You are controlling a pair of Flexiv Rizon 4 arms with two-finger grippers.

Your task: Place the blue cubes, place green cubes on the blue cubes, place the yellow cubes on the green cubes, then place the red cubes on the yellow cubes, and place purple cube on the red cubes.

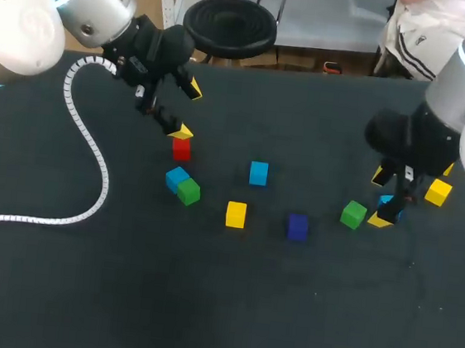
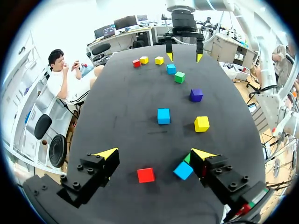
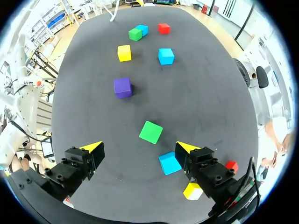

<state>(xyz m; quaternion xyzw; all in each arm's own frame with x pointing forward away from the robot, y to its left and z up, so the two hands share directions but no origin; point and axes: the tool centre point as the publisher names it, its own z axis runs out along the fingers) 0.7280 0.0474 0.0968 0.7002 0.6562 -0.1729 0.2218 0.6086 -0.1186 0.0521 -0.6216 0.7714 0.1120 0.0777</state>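
Nothing is stacked yet, so the step in hand looks like the first one: setting out blue cubes as bases.

Nearest the robot on the table point(image 1: 202, 304) sit the purple cube point(image 1: 297, 226) and the middle yellow cube point(image 1: 236, 214). Each stands apart from the rest and is best left alone for now.

A little farther, on the right, the right gripper point(image 3: 139, 148) hangs with its fingers spread, holding nothing. The right blue cube point(image 3: 169, 163) lies just beside one finger, not between the two, and the right green cube point(image 3: 151, 132) sits ahead of the gap. To do this well, that gripper should shift sideways until the blue cube is centred. It should then square its fingers to two flat faces and descend without nudging the green one.

On the left, the left blue cube point(image 2: 183, 170) touches the left green cube point(image 1: 188, 191), so a grasp there calls for fingers on faces not shared with green. The middle blue cube point(image 1: 258, 173) stands free on every side and is probably the easiest pick.

Farther left, the left gripper point(image 2: 154, 154) is likewise spread and empty. The red cube point(image 2: 145, 175) sits between its fingers, touched by neither. Red comes fourth in the stack, so this gripper would do better to go to the blue cube beside its finger.
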